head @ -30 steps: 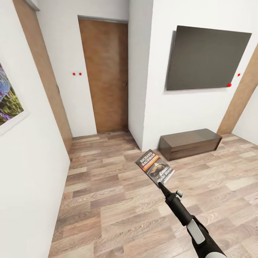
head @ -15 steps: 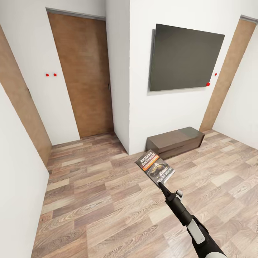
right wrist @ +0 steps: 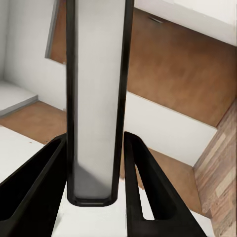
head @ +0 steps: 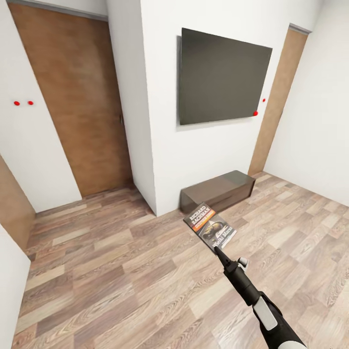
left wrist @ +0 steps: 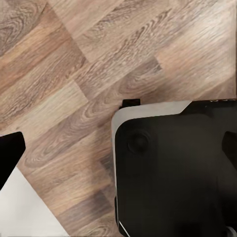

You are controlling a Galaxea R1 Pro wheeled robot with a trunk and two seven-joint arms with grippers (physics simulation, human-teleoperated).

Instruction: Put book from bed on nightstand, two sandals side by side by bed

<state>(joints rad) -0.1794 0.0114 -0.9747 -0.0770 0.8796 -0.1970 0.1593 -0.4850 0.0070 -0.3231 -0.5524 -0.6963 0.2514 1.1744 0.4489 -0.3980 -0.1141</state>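
Observation:
My right gripper (head: 218, 251) is shut on the lower edge of the book (head: 210, 226), a thin dark paperback with white "Richard Bachman" lettering and an orange band, held up in the air over the wooden floor. In the right wrist view the book (right wrist: 95, 98) runs edge-on between the two black fingers (right wrist: 143, 187), and the right gripper (right wrist: 94, 143) is clamped on it. My left gripper (left wrist: 118, 148) hangs open over the floor beside my own base, with nothing in it. The bed, the nightstand and the sandals are out of view.
A long dark brown bench-like cabinet (head: 218, 191) stands against the wall under a wall-mounted dark screen (head: 220, 77). A jutting wall corner (head: 145, 160) separates it from a brown door (head: 77, 106). Another brown door (head: 276, 97) is at the right. A white wall (head: 9, 286) is close on my left.
The whole view has swung to the right: door, screen and cabinet have slid left in the picture. The right arm and the book hold the same place in the view.

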